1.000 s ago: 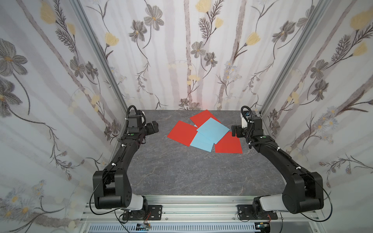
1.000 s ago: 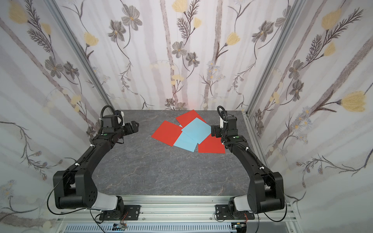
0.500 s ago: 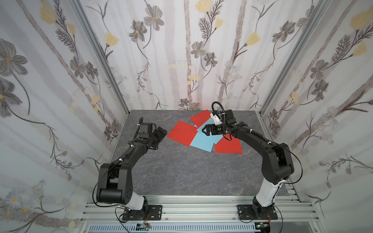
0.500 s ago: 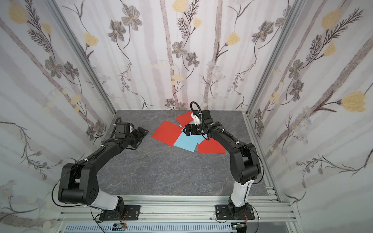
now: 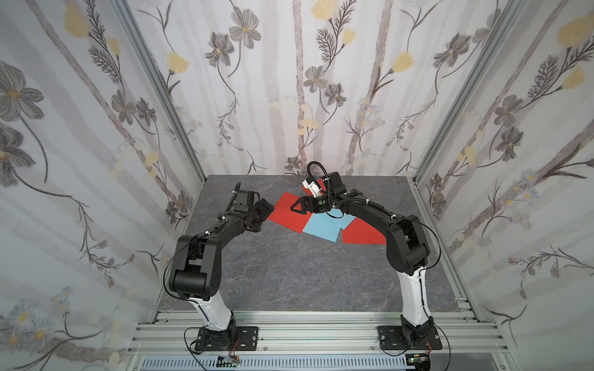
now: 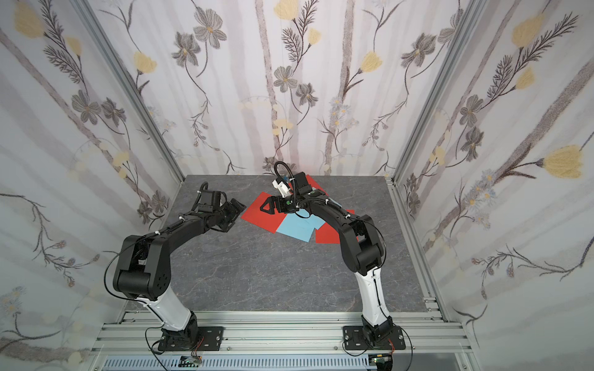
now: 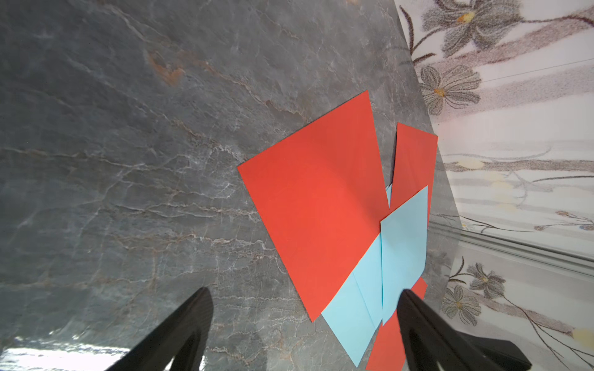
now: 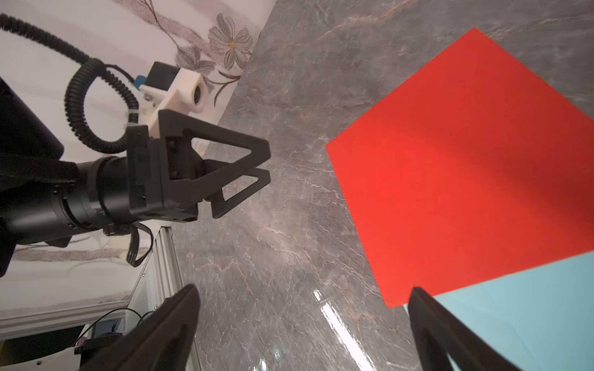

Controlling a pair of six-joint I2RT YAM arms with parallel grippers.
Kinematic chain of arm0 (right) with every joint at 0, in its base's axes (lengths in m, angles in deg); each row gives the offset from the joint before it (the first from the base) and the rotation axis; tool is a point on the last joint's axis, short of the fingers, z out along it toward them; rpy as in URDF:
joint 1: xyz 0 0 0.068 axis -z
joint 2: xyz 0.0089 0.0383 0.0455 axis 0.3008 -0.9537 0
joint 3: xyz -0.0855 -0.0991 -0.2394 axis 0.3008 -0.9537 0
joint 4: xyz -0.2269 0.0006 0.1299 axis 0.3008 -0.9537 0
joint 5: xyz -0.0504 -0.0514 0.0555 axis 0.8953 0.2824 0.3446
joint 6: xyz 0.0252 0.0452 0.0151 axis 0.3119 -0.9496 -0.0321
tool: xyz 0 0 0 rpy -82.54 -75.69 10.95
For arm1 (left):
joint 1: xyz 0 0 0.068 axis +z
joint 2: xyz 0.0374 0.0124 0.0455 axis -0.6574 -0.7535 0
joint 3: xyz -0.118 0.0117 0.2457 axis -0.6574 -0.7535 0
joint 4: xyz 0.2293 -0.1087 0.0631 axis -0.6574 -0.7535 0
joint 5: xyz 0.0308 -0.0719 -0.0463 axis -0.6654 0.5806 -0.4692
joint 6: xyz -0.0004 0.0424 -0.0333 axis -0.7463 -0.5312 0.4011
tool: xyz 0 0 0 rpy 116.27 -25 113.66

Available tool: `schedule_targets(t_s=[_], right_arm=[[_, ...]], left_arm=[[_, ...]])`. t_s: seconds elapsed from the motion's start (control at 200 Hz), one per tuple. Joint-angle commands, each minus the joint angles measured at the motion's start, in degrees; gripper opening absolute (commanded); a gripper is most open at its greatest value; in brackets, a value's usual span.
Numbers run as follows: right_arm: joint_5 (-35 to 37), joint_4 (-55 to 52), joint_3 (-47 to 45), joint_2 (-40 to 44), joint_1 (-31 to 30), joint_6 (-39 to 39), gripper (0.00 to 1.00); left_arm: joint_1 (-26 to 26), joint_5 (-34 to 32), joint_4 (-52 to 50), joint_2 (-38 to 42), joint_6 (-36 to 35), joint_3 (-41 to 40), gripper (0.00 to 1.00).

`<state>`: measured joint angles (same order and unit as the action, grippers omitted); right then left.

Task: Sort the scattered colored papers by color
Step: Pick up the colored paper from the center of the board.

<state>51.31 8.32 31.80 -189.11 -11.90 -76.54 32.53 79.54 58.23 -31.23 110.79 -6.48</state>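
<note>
The left jaws stand spread wide with nothing between them, over bare counter just beside the leftmost red sheet. The right jaws are likewise parted and empty, hanging above that same sheet. (Neither pair touches paper, as far as the wrist views show.)

A second ago both arms sat drawn back at the counter's sides. The right arm swung in first, and the left arm has now stretched in to meet it.

The colored papers themselves have not shifted. They lie in one mixed, overlapping cluster toward the back of the counter. The blue sheets are in the middle, the leftmost red one is on one side and another red sheet on the other, and a third red sheet lies nearest the back wall.

So the sorting looks not yet begun, and the first pick is probably aimed at the leftmost red sheet.

No brand, label or writing can be read anywhere; the sheets are plain.
</note>
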Motion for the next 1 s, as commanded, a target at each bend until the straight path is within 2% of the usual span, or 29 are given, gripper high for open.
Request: schedule_targets(t_s=[0.0,0.105,0.38,0.585,0.834,0.994], right_arm=[[-0.1,0.6,0.9,-2.2,-0.3,-1.5,1.0],[3.6,0.5,0.5,-3.4,-0.3,-0.8,1.0],[3.7,0.8,5.2,-10.4,-0.6,-2.5,1.0],[5.7,0.7,6.0,-12.1,-0.7,-3.5,1.0],[7.6,-1.6,6.0,-12.9,-0.8,-3.9,1.0],[7.9,-2.5,5.9,-12.9,-0.9,-3.7,1.0]], left_arm=[[0.0,-0.6,0.1,-1.2,-0.6,0.8,0.91],[0.0,-0.9,0.2,-2.1,-0.3,0.7,0.91],[0.3,-1.0,3.6,-2.9,2.6,-0.3,0.91],[0.4,-1.5,3.1,-5.4,1.9,2.6,0.91],[0.8,-1.8,0.4,-13.2,3.0,9.7,0.9],[0.7,-2.3,-0.6,-15.6,2.3,11.2,0.89]])
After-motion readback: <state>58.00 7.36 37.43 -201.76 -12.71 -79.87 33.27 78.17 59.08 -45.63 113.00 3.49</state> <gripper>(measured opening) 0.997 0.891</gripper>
